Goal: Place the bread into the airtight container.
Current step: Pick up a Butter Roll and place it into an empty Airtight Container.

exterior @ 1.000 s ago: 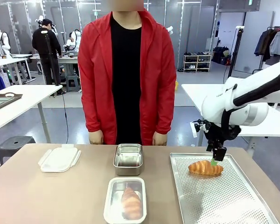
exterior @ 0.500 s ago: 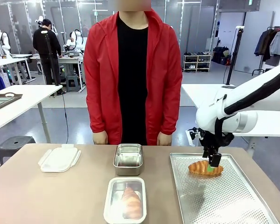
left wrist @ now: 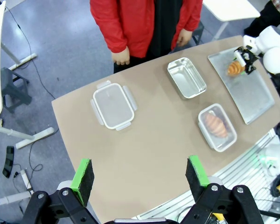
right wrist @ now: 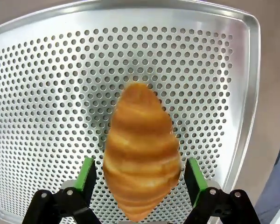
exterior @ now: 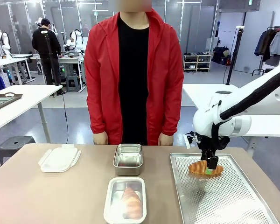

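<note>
Right pincer (exterior: 209, 166) has dropped over the croissant (exterior: 196, 167) on the perforated tray (exterior: 224, 200), pads (right wrist: 87, 175) apart on either flank (not yet squeezing); closing next should secure it for the empty container (exterior: 128, 157).

Bread (exterior: 196, 167) lies on the right tray (exterior: 233, 205), near container (exterior: 113, 201) before far container (exterior: 128, 159), probable lid (exterior: 59, 158) left.

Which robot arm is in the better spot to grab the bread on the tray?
The right. The right gripper sits open with a finger on each side of the croissant on the tray. The left gripper hangs open high above the table, far from it.
</note>
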Action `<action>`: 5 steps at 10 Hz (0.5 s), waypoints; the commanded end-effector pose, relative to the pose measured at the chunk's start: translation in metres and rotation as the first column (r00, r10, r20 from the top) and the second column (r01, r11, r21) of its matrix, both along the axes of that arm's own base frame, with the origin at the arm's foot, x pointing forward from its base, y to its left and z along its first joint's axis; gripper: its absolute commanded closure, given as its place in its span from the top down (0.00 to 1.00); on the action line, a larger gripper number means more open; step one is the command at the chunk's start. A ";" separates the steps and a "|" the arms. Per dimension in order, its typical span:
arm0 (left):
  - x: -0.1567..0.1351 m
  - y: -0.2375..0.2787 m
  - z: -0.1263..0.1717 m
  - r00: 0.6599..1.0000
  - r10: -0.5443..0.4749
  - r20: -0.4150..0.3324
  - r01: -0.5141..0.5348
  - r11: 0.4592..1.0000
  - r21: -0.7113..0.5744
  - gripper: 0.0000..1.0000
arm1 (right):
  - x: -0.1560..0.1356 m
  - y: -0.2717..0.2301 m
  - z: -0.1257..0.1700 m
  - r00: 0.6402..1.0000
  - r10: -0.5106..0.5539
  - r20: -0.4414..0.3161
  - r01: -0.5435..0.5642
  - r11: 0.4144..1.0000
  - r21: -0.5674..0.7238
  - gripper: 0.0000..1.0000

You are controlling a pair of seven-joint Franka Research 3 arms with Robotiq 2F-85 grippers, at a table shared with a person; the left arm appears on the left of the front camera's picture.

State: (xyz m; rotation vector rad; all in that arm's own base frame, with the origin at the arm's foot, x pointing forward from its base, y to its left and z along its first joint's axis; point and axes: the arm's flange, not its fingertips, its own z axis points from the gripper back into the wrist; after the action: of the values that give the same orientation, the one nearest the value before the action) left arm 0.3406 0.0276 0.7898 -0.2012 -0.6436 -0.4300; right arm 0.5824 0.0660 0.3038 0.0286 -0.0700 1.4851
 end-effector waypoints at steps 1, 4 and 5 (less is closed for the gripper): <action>-0.001 0.000 0.000 1.000 -0.005 0.001 0.005 1.000 -0.003 1.00 | 0.006 0.002 -0.003 1.000 -0.024 0.003 0.024 1.000 -0.014 0.90; -0.001 0.000 0.000 1.000 -0.005 0.001 0.005 1.000 -0.003 1.00 | 0.007 -0.002 0.000 0.999 -0.031 -0.004 0.031 0.999 -0.010 0.56; -0.001 0.000 0.000 1.000 -0.005 0.001 0.005 1.000 -0.003 1.00 | 0.007 -0.003 0.000 0.999 -0.034 -0.009 0.034 0.999 -0.008 0.50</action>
State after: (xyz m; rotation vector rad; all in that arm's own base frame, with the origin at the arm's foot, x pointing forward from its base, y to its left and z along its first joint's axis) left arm 0.3406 0.0276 0.7898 -0.2012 -0.6436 -0.4300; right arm 0.5871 0.0619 0.3034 0.0316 -0.0742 1.4726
